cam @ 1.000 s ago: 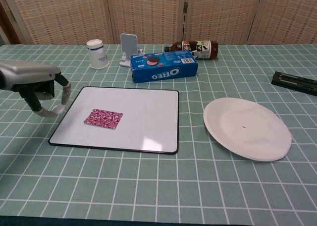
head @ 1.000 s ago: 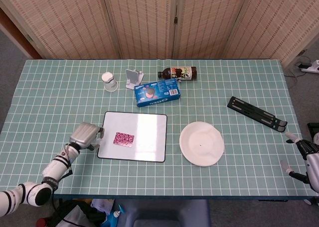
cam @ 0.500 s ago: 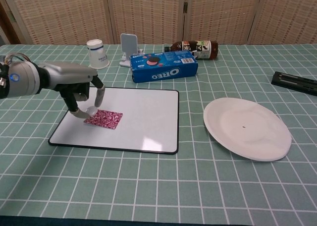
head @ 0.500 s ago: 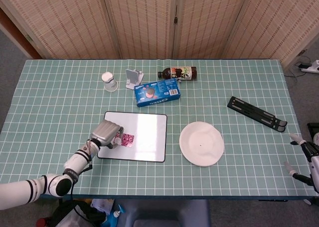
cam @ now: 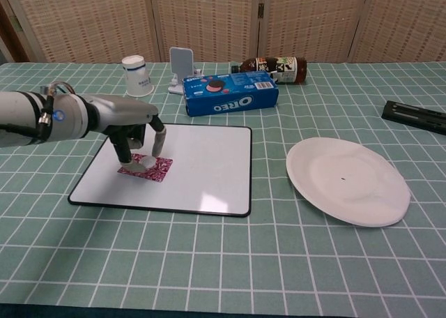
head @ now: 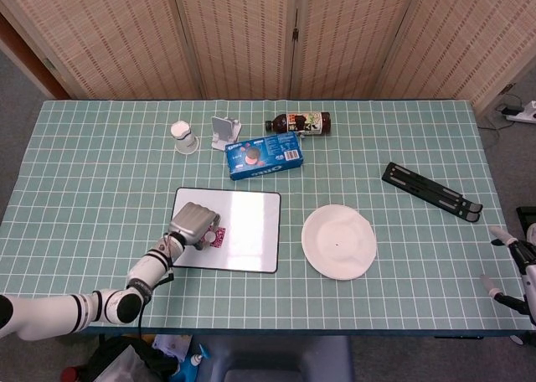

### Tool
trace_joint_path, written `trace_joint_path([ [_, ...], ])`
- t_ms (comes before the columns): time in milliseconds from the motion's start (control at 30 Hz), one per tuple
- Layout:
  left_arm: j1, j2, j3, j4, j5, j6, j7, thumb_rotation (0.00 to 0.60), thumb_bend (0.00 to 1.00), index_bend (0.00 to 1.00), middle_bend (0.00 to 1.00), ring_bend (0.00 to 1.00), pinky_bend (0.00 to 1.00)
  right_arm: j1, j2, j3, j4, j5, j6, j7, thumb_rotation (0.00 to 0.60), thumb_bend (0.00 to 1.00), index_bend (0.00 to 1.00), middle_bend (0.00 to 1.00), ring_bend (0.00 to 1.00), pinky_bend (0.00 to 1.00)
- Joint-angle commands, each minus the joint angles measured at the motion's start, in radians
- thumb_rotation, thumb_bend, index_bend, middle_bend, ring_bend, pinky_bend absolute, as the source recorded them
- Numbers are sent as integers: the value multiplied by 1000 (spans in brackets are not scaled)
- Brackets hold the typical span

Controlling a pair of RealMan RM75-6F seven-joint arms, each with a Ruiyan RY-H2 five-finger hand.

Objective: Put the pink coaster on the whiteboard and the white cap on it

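The pink patterned coaster (cam: 156, 169) lies on the left part of the whiteboard (cam: 205, 171), and my left hand (cam: 132, 126) is directly above it. The fingers point down and pinch a small white cap (cam: 147, 162), which is at the coaster's top surface. From the head view, the left hand (head: 194, 224) covers part of the coaster (head: 220, 236) on the whiteboard (head: 251, 231); the cap is visible there. My right hand (head: 512, 269) hangs off the table's right edge with its fingers apart and nothing in it.
Along the back stand an upturned white cup (cam: 137, 75), a white phone stand (cam: 182, 66), a blue Oreo box (cam: 231, 94) and a lying bottle (cam: 275, 67). A white plate (cam: 346, 180) sits right of the whiteboard. A black folded stand (head: 431, 189) lies at the far right.
My left hand has moved right from beside the whiteboard's left edge to above the coaster, carrying the white cap down onto it. The right hand has barely shifted.
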Motion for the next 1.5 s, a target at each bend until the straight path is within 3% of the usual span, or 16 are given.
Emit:
trace_joint_path([
  [33, -8, -8, 6, 8, -12, 7, 2, 600, 267, 388, 953, 967, 1000, -2, 0, 0, 1, 0, 2, 1, 600, 221, 163, 323, 287, 343],
  [200, -6, 0, 17, 6, -19, 25, -4, 600, 266, 296, 953, 964, 1000, -7, 0, 1, 4, 4, 6, 4, 600, 221, 163, 323, 289, 343],
  [333, 36, 21, 6, -12, 23, 98, -55, 600, 267, 269, 932, 937, 1000, -8, 2, 1, 6, 4, 7, 7, 600, 221, 163, 323, 292, 343],
  [633, 207, 166, 15, -97, 140, 287, -209, 600, 267, 313, 784, 721, 963, 0, 15, 8, 3, 5, -2, 0, 600, 221, 163, 323, 291, 343],
  [867, 367, 276, 58, -159, 260, 461, -296, 600, 266, 338, 649, 625, 835, 19, 26, 8, -4, 9, -39, 9, 600, 221, 163, 323, 291, 343],
  [1133, 567, 357, 144, -250, 398, 664, -341, 600, 267, 312, 467, 429, 468, 51, 35, 1, -13, 7, -101, 30, 600, 221, 163, 323, 291, 343],
  [1500, 781, 365, 187, -295, 568, 914, -367, 600, 266, 284, 413, 399, 447, 71, 42, -6, -44, -12, -121, 68, 600, 221, 190, 323, 292, 343],
])
